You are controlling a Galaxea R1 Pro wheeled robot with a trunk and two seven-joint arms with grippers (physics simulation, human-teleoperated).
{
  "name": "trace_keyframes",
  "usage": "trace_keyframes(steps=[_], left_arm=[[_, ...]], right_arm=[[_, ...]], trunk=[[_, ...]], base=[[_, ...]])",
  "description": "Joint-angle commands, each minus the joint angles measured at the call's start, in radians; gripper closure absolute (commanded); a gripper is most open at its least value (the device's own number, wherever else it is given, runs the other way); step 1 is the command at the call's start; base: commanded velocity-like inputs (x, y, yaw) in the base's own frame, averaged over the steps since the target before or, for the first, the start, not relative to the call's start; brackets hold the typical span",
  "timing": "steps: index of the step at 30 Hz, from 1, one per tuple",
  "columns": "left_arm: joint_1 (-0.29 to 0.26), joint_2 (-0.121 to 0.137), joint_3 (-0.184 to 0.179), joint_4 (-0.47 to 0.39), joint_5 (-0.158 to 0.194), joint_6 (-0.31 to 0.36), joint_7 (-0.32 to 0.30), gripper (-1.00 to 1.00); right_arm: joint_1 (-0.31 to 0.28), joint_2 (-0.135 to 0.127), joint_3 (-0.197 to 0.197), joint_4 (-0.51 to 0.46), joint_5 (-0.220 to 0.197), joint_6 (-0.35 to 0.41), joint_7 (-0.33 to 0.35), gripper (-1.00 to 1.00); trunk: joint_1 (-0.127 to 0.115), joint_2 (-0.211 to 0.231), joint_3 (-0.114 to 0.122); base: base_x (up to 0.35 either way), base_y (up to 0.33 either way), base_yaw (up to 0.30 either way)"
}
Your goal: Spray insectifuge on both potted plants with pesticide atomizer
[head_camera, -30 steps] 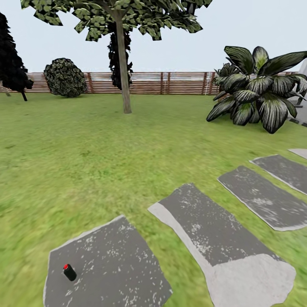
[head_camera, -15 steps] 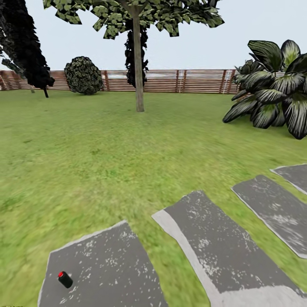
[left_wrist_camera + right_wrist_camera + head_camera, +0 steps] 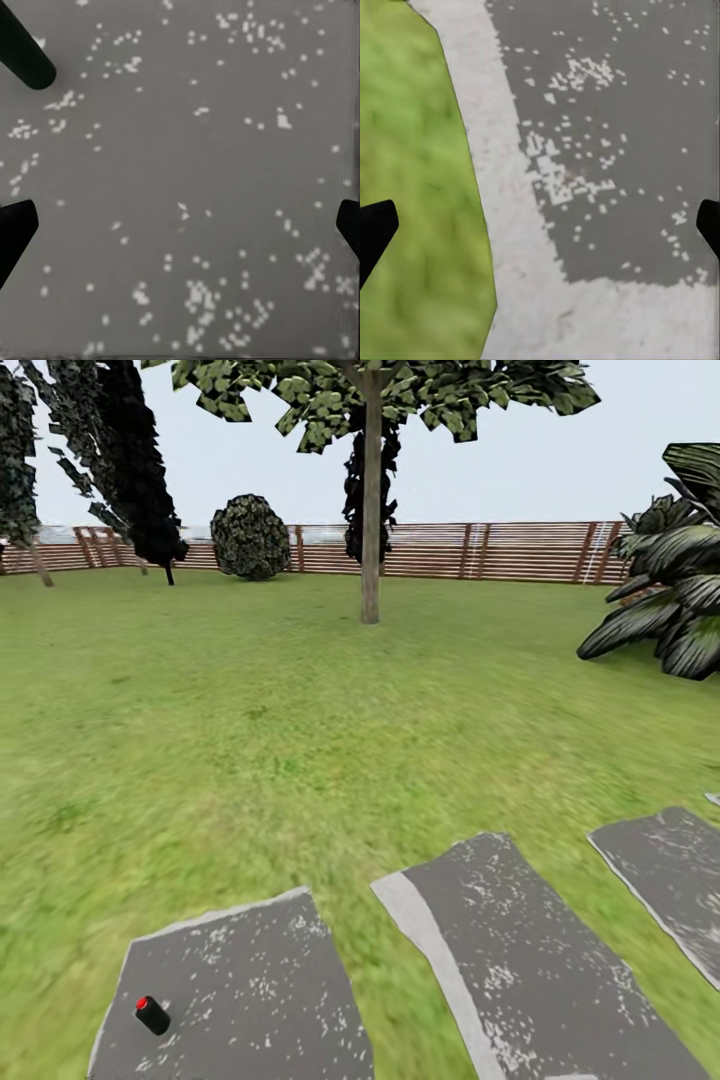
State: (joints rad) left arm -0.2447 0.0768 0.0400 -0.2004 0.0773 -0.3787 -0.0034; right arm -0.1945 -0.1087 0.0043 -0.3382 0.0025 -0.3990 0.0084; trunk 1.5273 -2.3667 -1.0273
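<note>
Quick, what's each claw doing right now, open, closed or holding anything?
Left claw: open, holding nothing, over a grey paving slab.
Right claw: open, holding nothing, over a slab edge and grass.

Flat, even daylight — no cast shadows, lawn (image 3: 250, 760) smeared and blurry.

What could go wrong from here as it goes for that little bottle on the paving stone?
The bottle is small and stands upright on the dark paving stone, so it may tip over when touched. In the left wrist view its dark body sits at the corner, well off the line between the left hand fingertips, so closing now would likely miss. No small potted plants are visible yet, so finding them may take turning.
</note>
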Motion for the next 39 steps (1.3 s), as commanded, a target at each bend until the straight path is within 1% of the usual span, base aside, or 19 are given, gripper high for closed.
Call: trace_keyframes(steps=[1,39], left_arm=[[-0.001,0.0,0.0,0.001,0.007,-0.003,-0.001,-1.0],[-0.001,0.0,0.0,0.001,0.007,-0.003,-0.001,-1.0]], right_arm=[[0.0,0.0,0.0,0.001,0.0,-0.003,0.001,-1.0],[0.0,0.0,0.0,0.001,0.001,-0.003,0.001,-1.0]], trunk=[[0.0,0.0,-0.001],[0.0,0.0,-0.001]], base=[[0.038,-0.265,0.276],[0.001,-0.276,0.276]])
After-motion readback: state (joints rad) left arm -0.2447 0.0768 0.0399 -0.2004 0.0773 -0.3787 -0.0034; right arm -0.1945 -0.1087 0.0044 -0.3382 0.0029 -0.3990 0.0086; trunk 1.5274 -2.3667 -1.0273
